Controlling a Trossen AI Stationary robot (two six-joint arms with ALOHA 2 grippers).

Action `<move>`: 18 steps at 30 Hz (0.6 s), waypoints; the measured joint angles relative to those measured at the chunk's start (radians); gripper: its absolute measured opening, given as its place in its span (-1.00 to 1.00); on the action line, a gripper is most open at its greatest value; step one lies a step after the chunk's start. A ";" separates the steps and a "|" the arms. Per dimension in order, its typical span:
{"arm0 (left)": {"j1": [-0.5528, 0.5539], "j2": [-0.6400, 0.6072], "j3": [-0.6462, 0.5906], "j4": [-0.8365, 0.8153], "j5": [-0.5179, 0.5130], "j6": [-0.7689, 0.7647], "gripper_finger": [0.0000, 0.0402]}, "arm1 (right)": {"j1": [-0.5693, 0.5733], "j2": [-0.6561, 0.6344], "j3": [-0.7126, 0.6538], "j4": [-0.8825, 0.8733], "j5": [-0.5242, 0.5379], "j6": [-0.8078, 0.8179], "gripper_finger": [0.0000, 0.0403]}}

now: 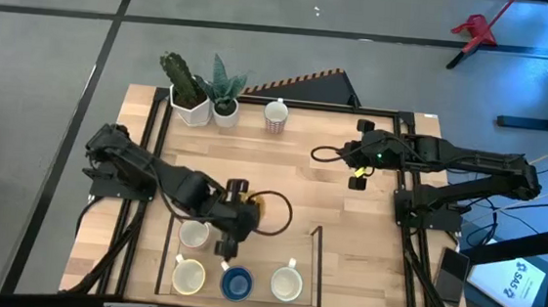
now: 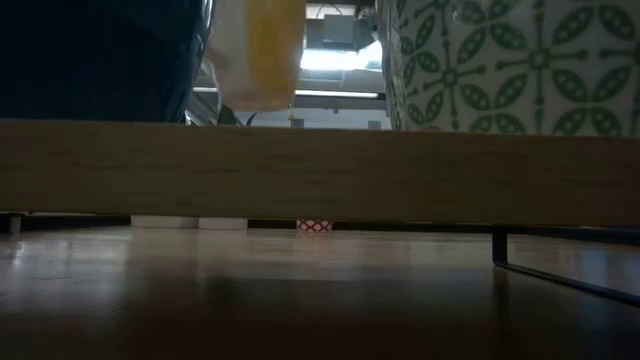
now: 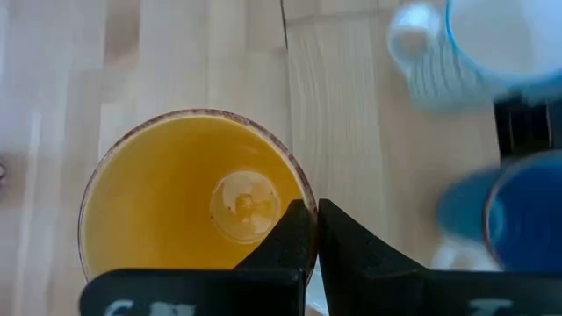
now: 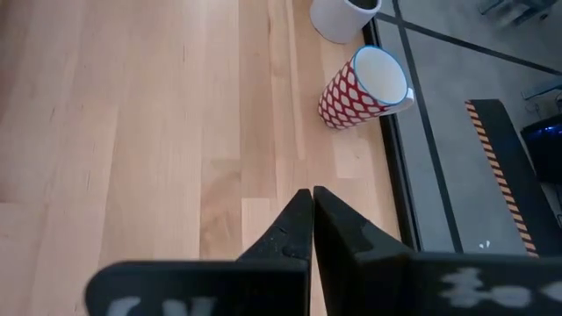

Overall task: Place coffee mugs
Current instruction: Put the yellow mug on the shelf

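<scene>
The orange mug [image 1: 253, 209] [image 3: 189, 202] is in my left gripper [image 1: 234, 221] [image 3: 316, 230], above the near middle of the table. It shows again near the top of the low view, where the orange mug [image 2: 255, 50] hangs above a wooden rail. Two white mugs [image 1: 194, 234] [image 1: 188, 276], a blue mug [image 1: 235, 283] and a patterned mug [image 1: 286, 282] stand on their bases near the table's near edge. A red-patterned mug [image 1: 275, 116] [image 4: 362, 88] stands at the far edge. My right gripper [image 1: 342, 152] [image 4: 313, 219] hovers shut over the right middle, touching nothing. My left gripper pinches the orange mug's rim [image 3: 303, 197] from above, pointing down, with one finger [image 3: 294, 233] inside the cup and the other [image 3: 342, 237] outside. The mug hangs upright below the fingers, mouth up. In the low view its base seems clear of the table.
Two white pots with green plants [image 1: 192, 96] [image 1: 225, 101] stand at the far left, next to the red-patterned mug. A thin black frame [image 1: 316, 265] borders the mugs' area near the front. Bare wood lies in the table's middle [image 1: 292, 175].
</scene>
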 joint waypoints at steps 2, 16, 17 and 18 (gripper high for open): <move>-0.008 -0.002 -0.021 0.056 -0.021 -0.030 -0.97 | 0.000 0.000 0.000 0.000 0.000 0.009 -1.00; -0.111 -0.004 -0.205 0.194 0.010 -0.239 -0.97 | 0.000 0.000 0.000 -0.001 -0.027 0.015 -1.00; -0.117 -0.003 -0.211 0.192 0.023 -0.245 -0.97 | 0.000 0.000 0.000 -0.001 -0.027 0.015 -1.00; -0.123 -0.003 -0.216 0.192 0.028 -0.254 -0.97 | 0.000 0.000 0.000 -0.001 -0.027 0.014 -1.00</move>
